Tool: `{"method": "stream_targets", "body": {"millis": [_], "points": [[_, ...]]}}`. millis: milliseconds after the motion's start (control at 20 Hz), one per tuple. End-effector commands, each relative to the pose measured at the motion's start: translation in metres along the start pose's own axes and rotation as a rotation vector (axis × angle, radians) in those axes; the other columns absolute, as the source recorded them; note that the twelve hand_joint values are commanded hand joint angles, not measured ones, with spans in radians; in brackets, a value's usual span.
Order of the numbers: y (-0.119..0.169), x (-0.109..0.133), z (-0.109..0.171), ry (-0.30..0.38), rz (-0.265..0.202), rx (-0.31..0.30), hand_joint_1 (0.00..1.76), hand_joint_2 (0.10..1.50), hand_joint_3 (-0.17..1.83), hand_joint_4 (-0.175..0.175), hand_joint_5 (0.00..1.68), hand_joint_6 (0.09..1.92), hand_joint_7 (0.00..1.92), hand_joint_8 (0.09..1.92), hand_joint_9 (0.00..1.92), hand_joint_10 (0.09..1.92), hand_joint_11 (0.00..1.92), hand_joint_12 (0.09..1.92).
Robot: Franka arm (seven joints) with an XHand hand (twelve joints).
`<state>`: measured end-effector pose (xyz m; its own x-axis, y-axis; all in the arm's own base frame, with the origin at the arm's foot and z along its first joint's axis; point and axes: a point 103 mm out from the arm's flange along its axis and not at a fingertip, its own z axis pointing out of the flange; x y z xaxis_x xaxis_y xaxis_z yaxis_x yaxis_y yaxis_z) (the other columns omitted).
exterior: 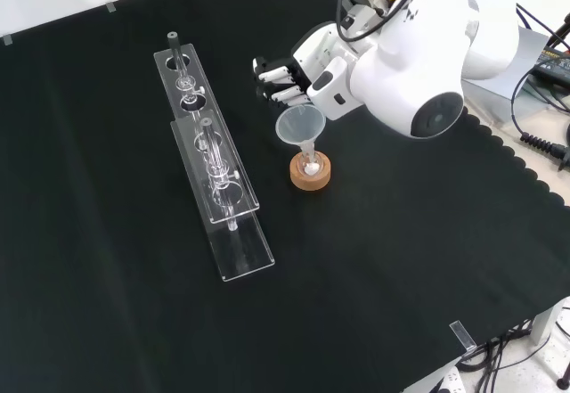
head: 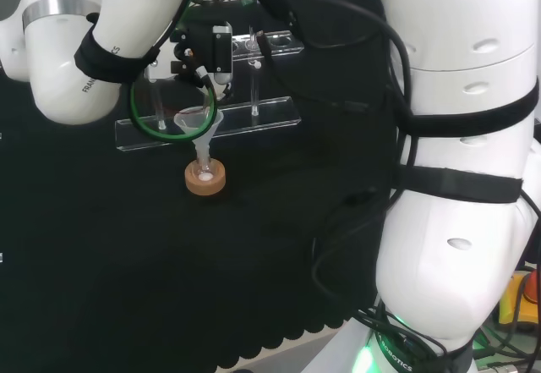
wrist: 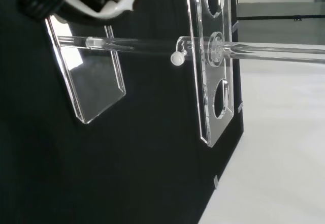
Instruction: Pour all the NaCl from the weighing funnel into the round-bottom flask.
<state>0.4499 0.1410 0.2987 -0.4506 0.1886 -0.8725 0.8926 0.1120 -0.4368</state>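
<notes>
— Where's the flask?

— On the black cloth [exterior: 374, 259], in a cork ring [exterior: 310, 176]. The flask [exterior: 310, 167] sits upright with a clear funnel [exterior: 299, 126] stuck in its neck. Something white lies at the bottom of the flask.

— And the hand?

— In the front view the hand [exterior: 283, 81] hangs just above and behind the funnel's rim, coming out from under the big white link [exterior: 414, 59]. Its fingers [exterior: 270, 70] are curled and bunched together; whether they pinch anything I cannot tell — the ware is clear and the link hides the palm.

— What about the head view?

— There the funnel [head: 199, 123] stands over the ring [head: 206, 178], with dark parts of the hand [head: 203, 52] just above it.

— Anything else nearby?

— A clear rack [exterior: 214, 175] to the left in the front view, well apart from the flask, with holes in its top plate and thin upright rods. The wrist view shows that rack [wrist: 213, 61] close up, a glass tube passing through one hole.
</notes>
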Motion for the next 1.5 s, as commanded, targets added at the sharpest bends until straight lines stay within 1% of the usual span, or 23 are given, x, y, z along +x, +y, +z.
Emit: {"method": "stream_targets", "body": {"millis": [50,400,700,800,1100,1250,1500], "points": [[-0.004,0.0,0.007,0.077,-0.011,-0.022,1.1,0.66,0.72,0.175,1.18,0.86,0.63,0.65,0.99,0.4,0.68,1.12],[-0.004,-0.004,0.022,0.157,-0.012,-0.033,1.1,0.66,0.72,0.175,1.18,0.86,0.63,0.65,0.99,0.4,0.69,1.12],[-0.005,-0.006,0.031,0.183,-0.007,-0.036,1.1,0.66,0.72,0.175,1.18,0.86,0.63,0.65,1.0,0.4,0.69,1.12],[-0.005,-0.008,0.035,0.204,-0.004,-0.035,1.1,0.67,0.72,0.175,1.18,0.87,0.63,0.65,1.0,0.4,0.69,1.12],[-0.005,-0.011,0.049,0.292,0.006,-0.057,1.1,0.67,0.72,0.175,1.18,0.87,0.64,0.65,1.01,0.41,0.7,1.12],[-0.009,-0.011,0.044,0.303,0.035,-0.041,1.1,0.67,0.73,0.175,1.18,0.87,0.66,0.65,1.02,0.41,0.74,1.11],[-0.01,-0.011,0.046,0.36,0.05,-0.019,1.1,0.66,0.73,0.175,1.17,0.88,0.68,0.65,1.04,0.4,0.79,1.07]]}}
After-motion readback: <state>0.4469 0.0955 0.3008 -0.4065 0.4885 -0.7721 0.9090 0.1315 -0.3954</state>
